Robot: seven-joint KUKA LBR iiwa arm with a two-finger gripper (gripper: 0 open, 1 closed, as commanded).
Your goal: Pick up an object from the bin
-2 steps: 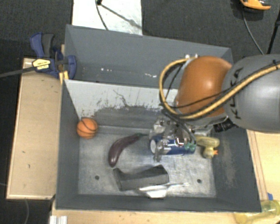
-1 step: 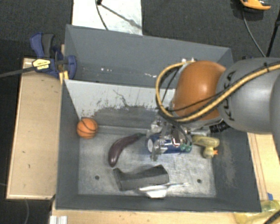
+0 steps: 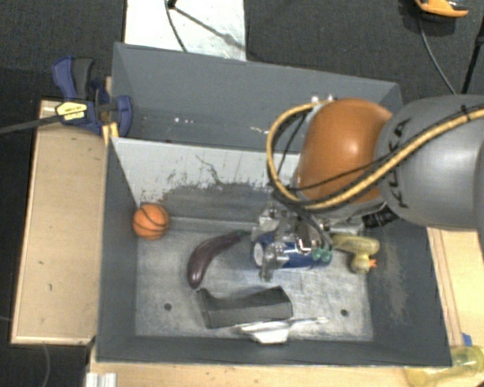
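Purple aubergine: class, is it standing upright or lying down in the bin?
Lying down: the purple aubergine rests lengthwise on the bin floor, its whole curved length showing from above.

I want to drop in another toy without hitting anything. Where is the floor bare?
Bare floor: the view's lower left, between the orange ball, the purple eggplant and the left wall; and lower right, between the white piece, the yellow toy and the right wall. The middle is crowded: the end effector over a blue thing, a dark flat piece below.
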